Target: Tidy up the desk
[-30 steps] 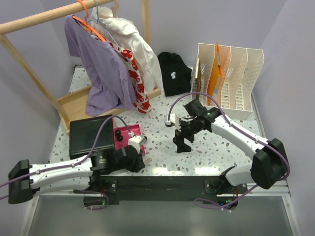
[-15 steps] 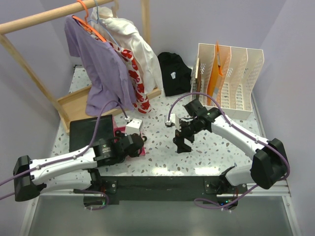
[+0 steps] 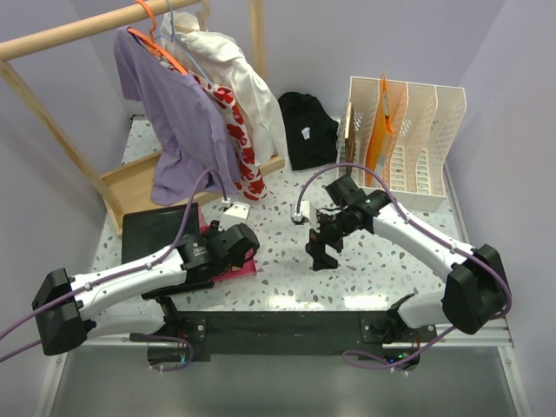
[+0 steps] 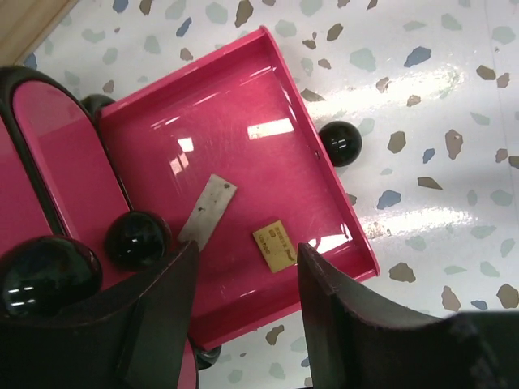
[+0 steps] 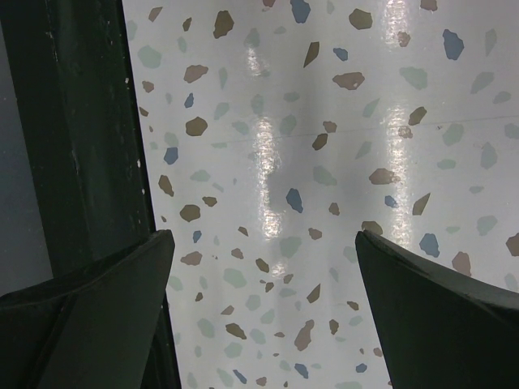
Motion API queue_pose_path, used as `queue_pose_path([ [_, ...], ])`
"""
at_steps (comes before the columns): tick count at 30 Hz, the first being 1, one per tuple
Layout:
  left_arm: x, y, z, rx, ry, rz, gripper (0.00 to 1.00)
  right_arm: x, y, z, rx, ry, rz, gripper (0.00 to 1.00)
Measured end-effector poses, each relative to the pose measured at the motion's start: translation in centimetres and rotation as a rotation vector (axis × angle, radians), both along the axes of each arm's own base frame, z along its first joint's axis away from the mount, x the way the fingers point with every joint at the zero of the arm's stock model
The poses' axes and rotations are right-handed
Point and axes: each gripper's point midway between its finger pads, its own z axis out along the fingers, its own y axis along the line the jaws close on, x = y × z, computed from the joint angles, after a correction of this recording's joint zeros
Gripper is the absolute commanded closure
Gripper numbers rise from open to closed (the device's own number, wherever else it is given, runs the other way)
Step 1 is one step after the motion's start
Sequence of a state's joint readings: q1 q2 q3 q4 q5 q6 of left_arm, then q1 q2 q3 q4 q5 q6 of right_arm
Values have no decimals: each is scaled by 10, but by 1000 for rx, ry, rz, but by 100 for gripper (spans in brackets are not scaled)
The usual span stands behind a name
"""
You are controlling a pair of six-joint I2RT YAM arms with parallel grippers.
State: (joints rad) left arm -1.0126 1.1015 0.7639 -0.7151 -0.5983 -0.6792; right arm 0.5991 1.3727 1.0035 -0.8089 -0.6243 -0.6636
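The desk (image 3: 278,261) is white terrazzo with a black front rail (image 3: 287,328). A pink open tray (image 4: 235,130) lies on it at the front left, with a small gold tag (image 4: 276,245) and a grey strip (image 4: 208,209) inside. In the top view the pink tray (image 3: 241,268) is mostly covered by my left gripper (image 3: 239,245). My left gripper (image 4: 247,263) is open and empty just above the tray's near edge. My right gripper (image 3: 320,256) is open and empty, low over bare desk (image 5: 324,121) in the middle.
A black-topped box (image 3: 148,228) lies left of the pink tray. A clothes rack with a purple shirt (image 3: 187,130) stands on a wooden base (image 3: 130,187) at the back left. A black garment (image 3: 308,130) and a white file organizer (image 3: 417,139) are at the back. Black balls (image 4: 340,143) sit by the tray.
My left arm has swung away from the front edge, up and right, and its gripper is now over the pink tray. The right arm has not moved.
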Motion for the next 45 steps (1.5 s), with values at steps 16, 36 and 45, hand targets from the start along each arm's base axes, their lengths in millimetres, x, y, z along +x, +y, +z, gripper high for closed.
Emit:
queue_pose_path([
  [16, 13, -74, 14, -201, 15, -171, 100, 4, -3, 0, -2, -5, -17, 1],
  [36, 10, -38, -68, 32, 169, 168, 21, 12, -9, 6, 9, -33, -50, 1],
  [45, 13, 17, -56, 283, 82, 282, 5, 12, -9, 6, 9, -33, -50, 1],
])
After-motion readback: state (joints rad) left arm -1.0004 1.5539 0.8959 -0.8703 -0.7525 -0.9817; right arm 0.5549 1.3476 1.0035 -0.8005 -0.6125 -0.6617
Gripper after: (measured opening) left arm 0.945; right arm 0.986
